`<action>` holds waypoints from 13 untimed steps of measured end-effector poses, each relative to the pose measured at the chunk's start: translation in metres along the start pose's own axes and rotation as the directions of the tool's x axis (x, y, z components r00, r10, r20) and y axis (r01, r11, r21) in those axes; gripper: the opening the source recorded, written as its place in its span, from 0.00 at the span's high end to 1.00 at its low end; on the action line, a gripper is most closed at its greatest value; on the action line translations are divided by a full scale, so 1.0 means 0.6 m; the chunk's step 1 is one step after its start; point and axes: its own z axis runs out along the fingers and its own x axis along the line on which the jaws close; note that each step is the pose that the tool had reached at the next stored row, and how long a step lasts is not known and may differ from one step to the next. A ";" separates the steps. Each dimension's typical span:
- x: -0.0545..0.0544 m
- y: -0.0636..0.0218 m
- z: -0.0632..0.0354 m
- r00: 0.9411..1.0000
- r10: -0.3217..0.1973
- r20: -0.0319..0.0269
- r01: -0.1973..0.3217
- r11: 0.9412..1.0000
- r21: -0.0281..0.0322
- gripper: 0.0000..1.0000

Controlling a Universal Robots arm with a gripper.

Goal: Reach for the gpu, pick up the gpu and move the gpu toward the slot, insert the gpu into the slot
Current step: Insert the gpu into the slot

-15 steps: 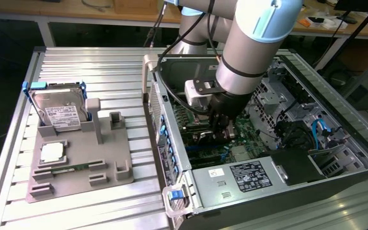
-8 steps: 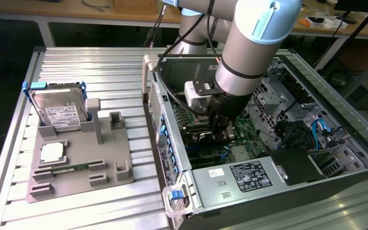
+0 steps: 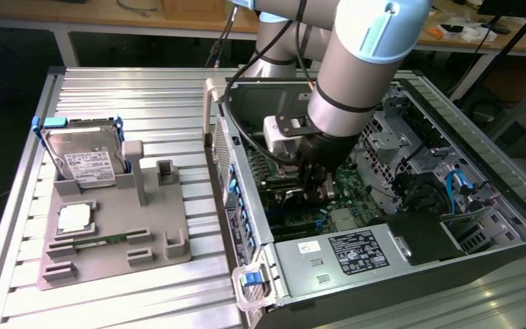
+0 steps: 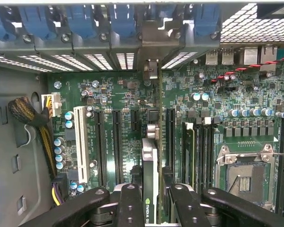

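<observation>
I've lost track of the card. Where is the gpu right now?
The gpu is held edge-on in the gripper inside the open computer case, above the green motherboard, in the exterior view's right half.

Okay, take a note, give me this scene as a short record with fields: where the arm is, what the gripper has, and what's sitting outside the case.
arm position: gripper lowered inside the open computer case
gripper: shut on the gpu, card held edge-on between the fingers
gpu location: above the green motherboard, metal bracket end toward the case's rear wall
seated in slot: cannot tell
outside the case: hard drive upright in a grey fixture on the exterior view's left
</observation>
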 end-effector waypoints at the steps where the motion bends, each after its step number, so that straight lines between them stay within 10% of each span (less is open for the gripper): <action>1: 0.000 0.000 0.000 1.000 0.000 0.000 0.000 1.000 0.000 0.73; 13: 0.000 0.007 0.000 1.000 0.000 0.000 0.000 1.000 0.000 0.73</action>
